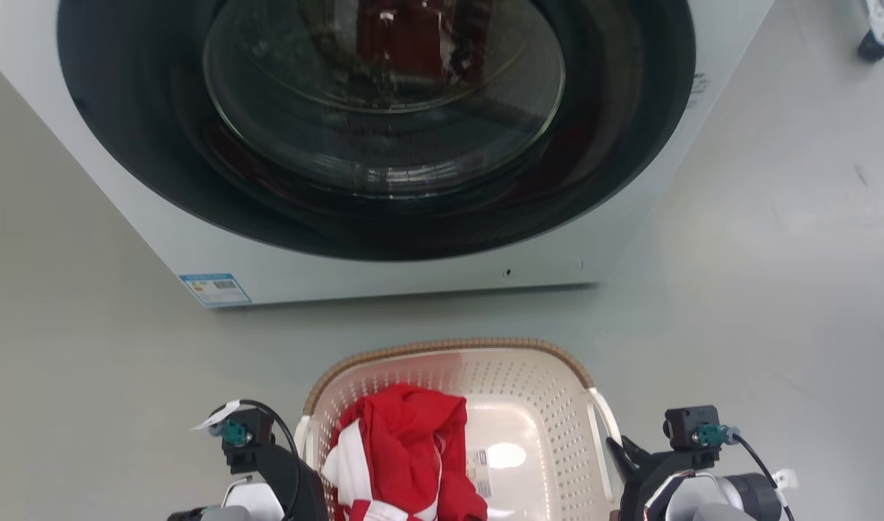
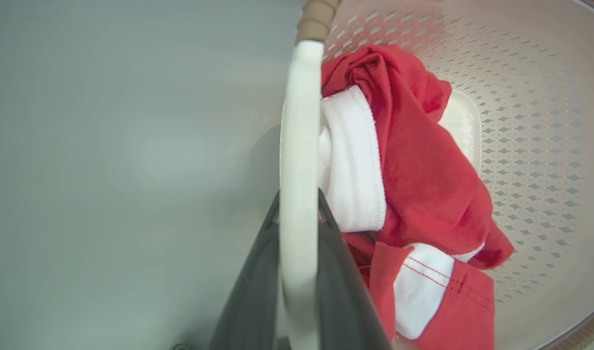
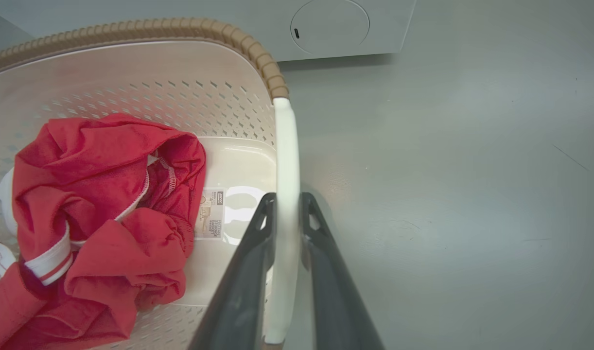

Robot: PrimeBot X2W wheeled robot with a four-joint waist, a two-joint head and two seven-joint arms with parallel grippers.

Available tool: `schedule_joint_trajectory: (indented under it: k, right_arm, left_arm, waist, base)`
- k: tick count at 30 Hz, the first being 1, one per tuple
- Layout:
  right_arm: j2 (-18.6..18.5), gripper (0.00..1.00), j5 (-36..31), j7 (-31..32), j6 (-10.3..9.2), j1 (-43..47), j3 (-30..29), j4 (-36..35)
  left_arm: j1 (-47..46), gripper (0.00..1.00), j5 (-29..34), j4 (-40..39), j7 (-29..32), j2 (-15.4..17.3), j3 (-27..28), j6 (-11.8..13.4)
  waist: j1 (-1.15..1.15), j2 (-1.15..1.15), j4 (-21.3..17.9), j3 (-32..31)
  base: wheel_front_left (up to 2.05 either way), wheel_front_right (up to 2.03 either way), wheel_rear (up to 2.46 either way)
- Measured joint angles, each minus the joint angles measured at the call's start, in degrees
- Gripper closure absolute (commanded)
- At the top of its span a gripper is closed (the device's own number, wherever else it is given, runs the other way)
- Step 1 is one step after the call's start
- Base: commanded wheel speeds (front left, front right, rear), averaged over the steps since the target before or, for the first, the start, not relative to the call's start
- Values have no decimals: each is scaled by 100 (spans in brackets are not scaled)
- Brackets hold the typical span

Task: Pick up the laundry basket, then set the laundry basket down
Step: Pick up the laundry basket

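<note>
The laundry basket, cream-white and perforated with a brown woven-look rim, sits at the bottom centre of the head view, just in front of the washer. A red and white garment lies in its left half. My left gripper is shut on the basket's left white handle, with one dark finger on each side of the bar at the gripper. My right gripper is shut on the right handle in the same way, as the right gripper shows. I cannot tell whether the basket touches the floor.
A white front-loading washer with a dark round door stands close behind the basket, a blue label at its lower left corner. Grey floor spreads to both sides. A dark caster shows at the top right.
</note>
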Motion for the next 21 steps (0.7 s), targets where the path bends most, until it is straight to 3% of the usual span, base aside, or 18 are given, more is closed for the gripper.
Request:
schedule_joint_trajectory:
  k: [21]
  right_arm:
    - [37, 100, 625, 701, 0, 765, 304, 35]
  left_arm:
    - [736, 100, -638, 0, 1187, 29, -213, 5]
  waist:
    - [0, 0, -26, -1525]
  base:
    - [0, 0, 0]
